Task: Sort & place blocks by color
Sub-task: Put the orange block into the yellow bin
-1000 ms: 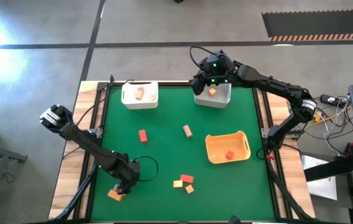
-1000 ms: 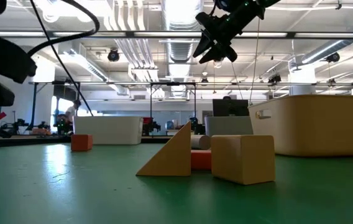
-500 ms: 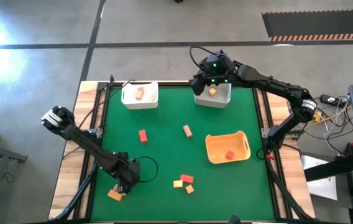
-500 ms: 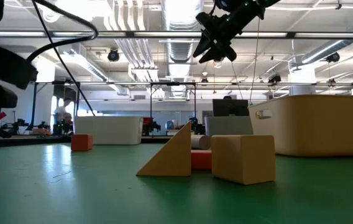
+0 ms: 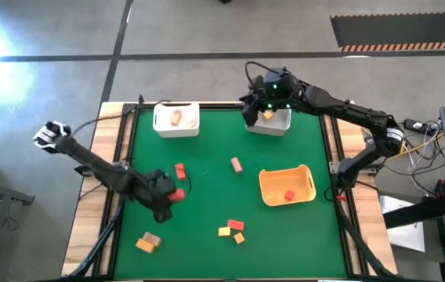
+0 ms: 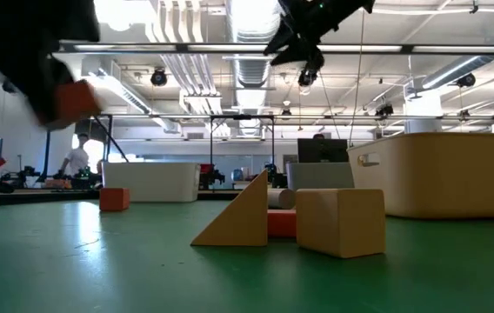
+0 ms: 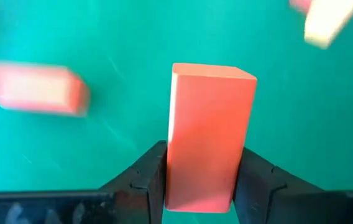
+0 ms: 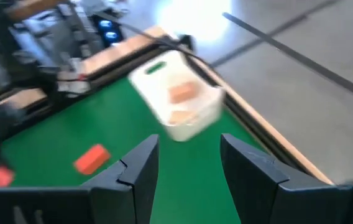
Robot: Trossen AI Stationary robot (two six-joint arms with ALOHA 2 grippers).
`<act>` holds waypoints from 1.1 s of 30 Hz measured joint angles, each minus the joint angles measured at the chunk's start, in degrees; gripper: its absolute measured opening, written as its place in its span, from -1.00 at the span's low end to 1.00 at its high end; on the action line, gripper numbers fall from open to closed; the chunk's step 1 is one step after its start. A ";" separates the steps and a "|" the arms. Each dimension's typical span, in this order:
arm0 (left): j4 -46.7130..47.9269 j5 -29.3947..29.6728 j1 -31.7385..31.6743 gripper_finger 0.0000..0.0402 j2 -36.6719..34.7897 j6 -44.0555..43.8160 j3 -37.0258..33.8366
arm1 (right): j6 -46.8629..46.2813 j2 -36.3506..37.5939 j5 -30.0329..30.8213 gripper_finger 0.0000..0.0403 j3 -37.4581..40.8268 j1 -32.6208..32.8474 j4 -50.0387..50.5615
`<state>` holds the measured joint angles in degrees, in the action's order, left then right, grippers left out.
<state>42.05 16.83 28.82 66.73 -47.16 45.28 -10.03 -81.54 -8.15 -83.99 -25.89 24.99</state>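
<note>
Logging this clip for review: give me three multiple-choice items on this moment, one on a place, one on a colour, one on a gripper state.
1. Where is the right gripper?
A. over the orange tray
B. at the far white bin on the right
C. at the table's near edge

2. What colour is the block in the left gripper?
A. red
B. tan
C. yellow

3. The right gripper's fingers are:
A. shut on a block
B. shut, empty
C. open, empty

Key: B, it hangs by the white bin; A, the red block stands clamped between the fingers; C, the right wrist view shows a bare gap.
</note>
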 joint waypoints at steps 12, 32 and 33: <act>-24.43 4.97 -17.15 -0.42 -12.29 25.78 -0.98 | 2.52 -0.22 -4.95 -0.28 0.22 15.31 -12.15; -67.15 0.68 -23.88 -0.42 -6.35 35.76 -4.92 | -1.07 -2.26 -9.30 0.09 0.55 16.50 -20.59; -68.85 0.09 -24.16 -0.42 -5.60 35.76 -4.92 | -1.77 -2.89 -10.48 0.09 0.55 16.50 -21.48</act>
<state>-26.80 16.91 4.66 61.13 -11.40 40.36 -11.80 -84.42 -18.63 -83.44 -9.39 3.50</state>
